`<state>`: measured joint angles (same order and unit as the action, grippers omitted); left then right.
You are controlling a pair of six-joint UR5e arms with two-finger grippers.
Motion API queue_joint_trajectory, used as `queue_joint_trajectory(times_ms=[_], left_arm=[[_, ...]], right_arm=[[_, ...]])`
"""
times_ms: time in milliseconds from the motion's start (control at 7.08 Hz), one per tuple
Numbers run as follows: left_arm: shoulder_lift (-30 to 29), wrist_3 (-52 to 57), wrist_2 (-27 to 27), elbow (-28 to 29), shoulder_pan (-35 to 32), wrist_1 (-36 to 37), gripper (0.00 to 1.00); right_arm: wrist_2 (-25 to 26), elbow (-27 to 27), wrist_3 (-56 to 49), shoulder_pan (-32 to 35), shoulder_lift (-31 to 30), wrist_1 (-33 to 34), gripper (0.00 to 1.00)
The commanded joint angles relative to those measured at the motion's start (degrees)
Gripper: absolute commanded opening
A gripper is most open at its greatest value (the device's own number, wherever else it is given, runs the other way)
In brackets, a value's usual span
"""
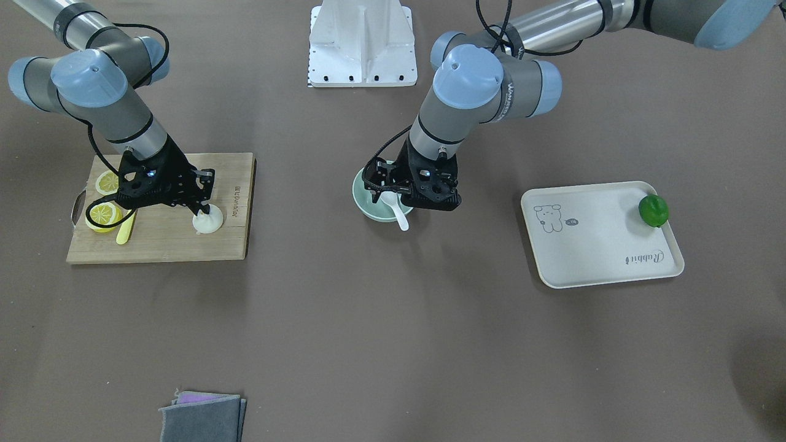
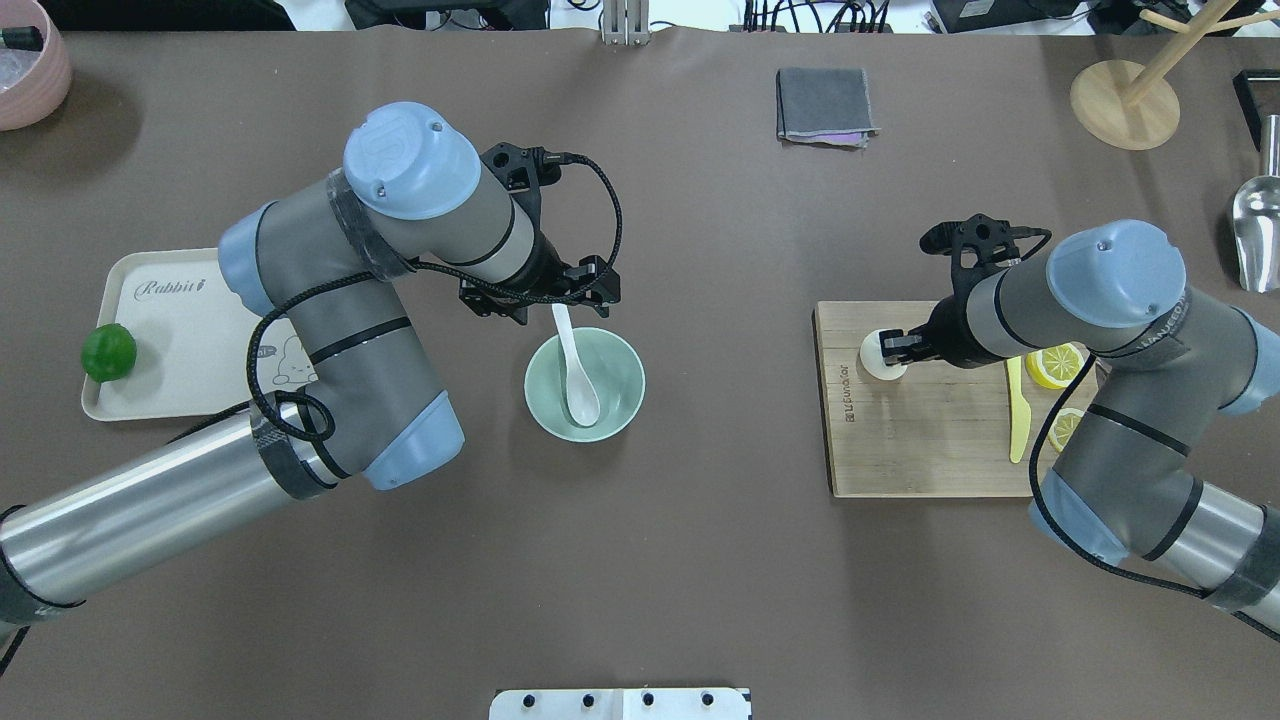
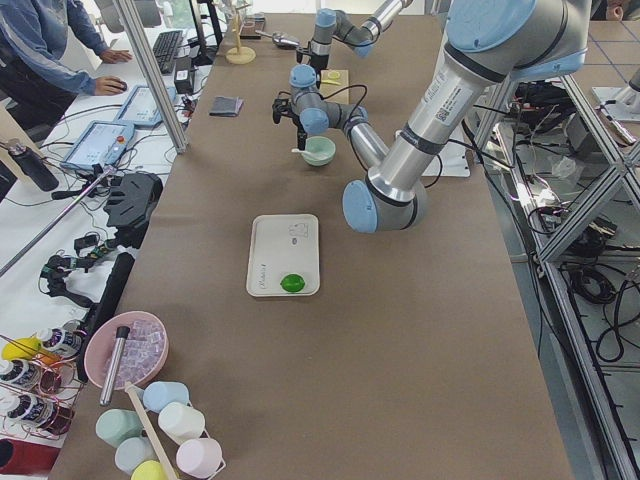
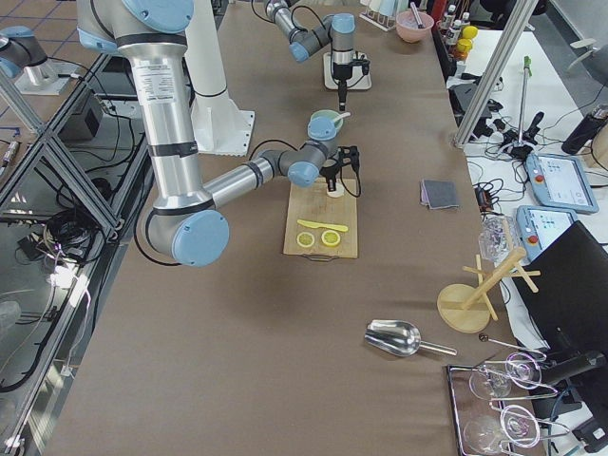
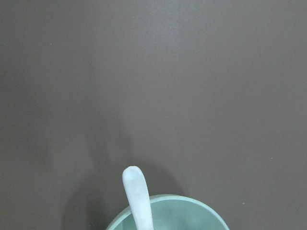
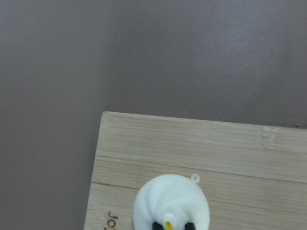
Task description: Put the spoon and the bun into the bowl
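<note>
The mint-green bowl (image 2: 622, 392) stands mid-table, also in the front view (image 1: 367, 207) and the left wrist view (image 5: 192, 216). The white spoon (image 2: 578, 385) lies in it, scoop down inside and handle (image 5: 136, 191) leaning out over the far rim. My left gripper (image 2: 548, 298) hovers just over the handle end, open, not touching the spoon. The white bun (image 2: 874, 362) sits on the wooden cutting board (image 2: 930, 450). My right gripper (image 2: 888, 350) is down on the bun's top (image 6: 168, 201), its fingertips (image 6: 156, 224) pinched close on the pleats.
Lemon slices (image 2: 1056, 364) and a yellow plastic knife (image 2: 1017, 410) lie on the board beside my right arm. A white tray (image 2: 190, 330) with a green lime (image 2: 108, 352) lies on the left. A grey cloth (image 2: 825, 105), a wooden stand (image 2: 1125, 105) and a metal scoop (image 2: 1256, 232) are at the far side.
</note>
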<state>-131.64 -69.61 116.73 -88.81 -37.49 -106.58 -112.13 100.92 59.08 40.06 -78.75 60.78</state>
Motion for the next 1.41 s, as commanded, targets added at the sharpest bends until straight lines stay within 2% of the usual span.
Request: queue_joint_trajectory(times_ms=[0,141,282,424,565,847,1271], left_arm=[[4.8,4.5,7.0,-4.7,-6.1,0.6,0.99],[10.8,12.0,9.7,-8.9,-9.8,1.2,0.99],[14.6,18.8,12.4,-10.7,-14.0,1.4,0.99],[18.4,25.9,15.9,-10.9,-18.6,1.3,0.99],[20.5,30.1,16.5,-11.1,-21.1,1.3,0.99],[21.0,30.5,16.5,-11.2,-21.5,1.3,0.99],[22.5,30.4,16.3,-12.9,-21.7,1.3,0.99]], right_arm=[[-0.1,0.6,4.3,-0.2,3.9,0.5,0.0],[1.2,0.9,9.8,-2.2,7.3,0.6,0.0],[6.0,0.9,17.3,-6.4,12.4,2.0,0.0],[9.5,0.9,20.9,-10.1,19.7,9.3,0.0],[12.4,0.8,24.1,-13.8,26.0,16.0,0.0],[19.1,0.1,26.9,-19.7,27.9,16.9,0.0],[20.1,-0.9,27.8,-19.9,28.7,16.7,0.0]])
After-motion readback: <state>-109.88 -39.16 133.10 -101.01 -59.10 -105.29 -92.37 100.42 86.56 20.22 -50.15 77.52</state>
